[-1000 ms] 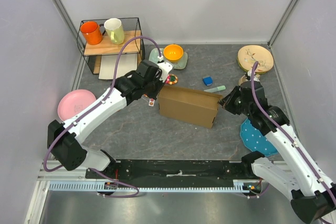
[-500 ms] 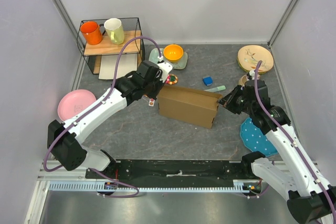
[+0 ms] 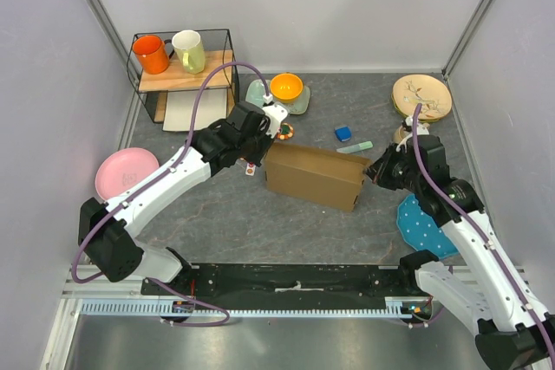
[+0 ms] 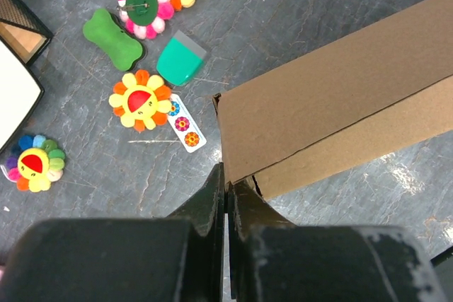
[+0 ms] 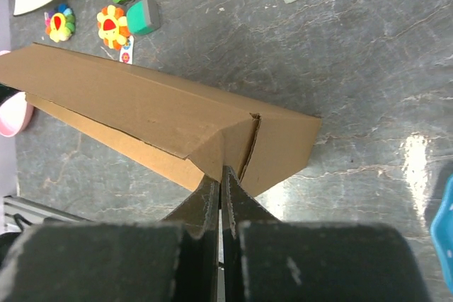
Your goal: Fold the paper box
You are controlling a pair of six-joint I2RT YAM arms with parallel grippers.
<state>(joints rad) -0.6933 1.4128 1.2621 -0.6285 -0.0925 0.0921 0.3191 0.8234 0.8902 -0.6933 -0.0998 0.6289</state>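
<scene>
Left claw (image 4: 227,187), right claw (image 5: 220,176) nipping flat-sided brown corrugated paper box (image 3: 312,176)

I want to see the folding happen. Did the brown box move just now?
Yes, a little. The paper box has slid slightly to the right in the top view, toward the blue spotted plate and away from the pink plate.

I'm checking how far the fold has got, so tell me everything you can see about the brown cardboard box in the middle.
The paper box is plain brown corrugated cardboard, folded into a long, shallow open-topped shape with creased edges and a thin seam along one side. It sits mid-table, slightly angled. The left fingers are closed at one end corner and the right fingers at the other, each seemingly pinching an edge.
</scene>
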